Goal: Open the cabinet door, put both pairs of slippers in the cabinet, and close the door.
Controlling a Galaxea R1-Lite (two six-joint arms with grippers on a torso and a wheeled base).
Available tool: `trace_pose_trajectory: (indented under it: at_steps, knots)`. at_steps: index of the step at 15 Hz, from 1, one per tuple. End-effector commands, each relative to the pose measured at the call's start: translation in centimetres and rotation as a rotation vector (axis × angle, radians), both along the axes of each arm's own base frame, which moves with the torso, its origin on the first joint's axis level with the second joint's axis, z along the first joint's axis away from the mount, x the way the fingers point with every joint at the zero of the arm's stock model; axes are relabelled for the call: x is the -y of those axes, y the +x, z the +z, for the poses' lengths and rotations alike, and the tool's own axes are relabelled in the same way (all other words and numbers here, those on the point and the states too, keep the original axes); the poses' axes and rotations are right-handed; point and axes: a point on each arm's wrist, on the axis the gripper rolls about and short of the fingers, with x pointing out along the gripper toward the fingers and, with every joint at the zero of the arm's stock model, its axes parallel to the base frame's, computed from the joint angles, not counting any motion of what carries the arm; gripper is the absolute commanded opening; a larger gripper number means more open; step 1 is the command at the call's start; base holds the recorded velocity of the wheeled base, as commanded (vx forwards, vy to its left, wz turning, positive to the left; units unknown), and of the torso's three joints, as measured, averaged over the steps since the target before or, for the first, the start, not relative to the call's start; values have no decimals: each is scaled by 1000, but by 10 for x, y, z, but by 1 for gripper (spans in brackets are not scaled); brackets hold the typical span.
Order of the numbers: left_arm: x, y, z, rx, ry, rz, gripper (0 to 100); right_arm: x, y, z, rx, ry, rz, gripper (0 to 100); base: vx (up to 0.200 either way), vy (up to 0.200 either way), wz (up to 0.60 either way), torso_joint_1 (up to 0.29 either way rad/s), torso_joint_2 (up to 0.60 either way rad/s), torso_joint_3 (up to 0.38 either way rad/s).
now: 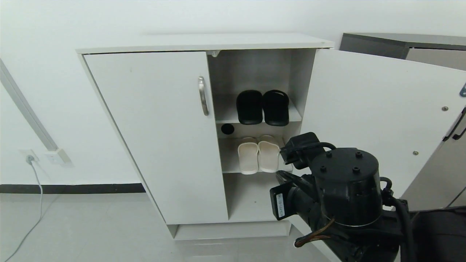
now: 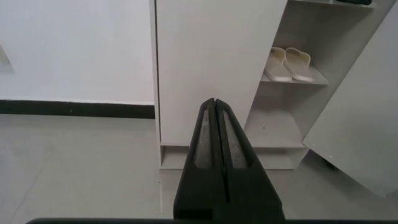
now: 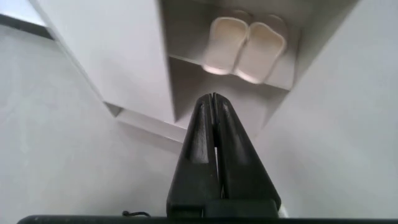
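The white cabinet [image 1: 153,127] stands with its right door [image 1: 378,120] swung wide open and its left door shut. On the upper shelf sit the black slippers [image 1: 263,107]. The white slippers [image 1: 258,155] rest side by side on the middle shelf, also seen as white slippers [image 2: 289,64] and white slippers [image 3: 247,43]. My right arm [image 1: 327,189] hangs low in front of the open compartment, close to the open door's inner face. The right gripper [image 3: 214,102] is shut and holds nothing, below and short of the white pair. The left gripper [image 2: 214,107] is shut and empty, back from the cabinet's base.
The bottom compartment floor [image 1: 251,198] is bare. A grey cabinet [image 1: 429,51] stands behind the open door at the right. A wall socket with a cable [image 1: 31,160] sits low on the left wall. Pale floor tiles [image 1: 83,229] stretch before the cabinet.
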Motion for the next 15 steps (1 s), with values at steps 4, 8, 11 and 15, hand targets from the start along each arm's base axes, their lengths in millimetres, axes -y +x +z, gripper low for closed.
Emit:
trace_pose_trajectory:
  at_steps: [4, 8, 11, 15]
  knots:
    - [0, 0, 0, -1, -2, 0, 0, 1, -1, -7, -9, -36, 6, 0, 0, 0, 0, 0, 0, 0]
    - [0, 0, 0, 0, -3, 3, 0, 0, -1, -8, -13, -37, 14, 0, 0, 0, 0, 0, 0, 0]
    - [0, 0, 0, -1, -2, 1, 0, -1, 0, -11, -22, -40, 33, 0, 0, 0, 0, 0, 0, 0]
    - [0, 0, 0, 0, -2, 1, 0, -2, 0, -13, -25, -46, 33, 0, 0, 0, 0, 2, -47, -48]
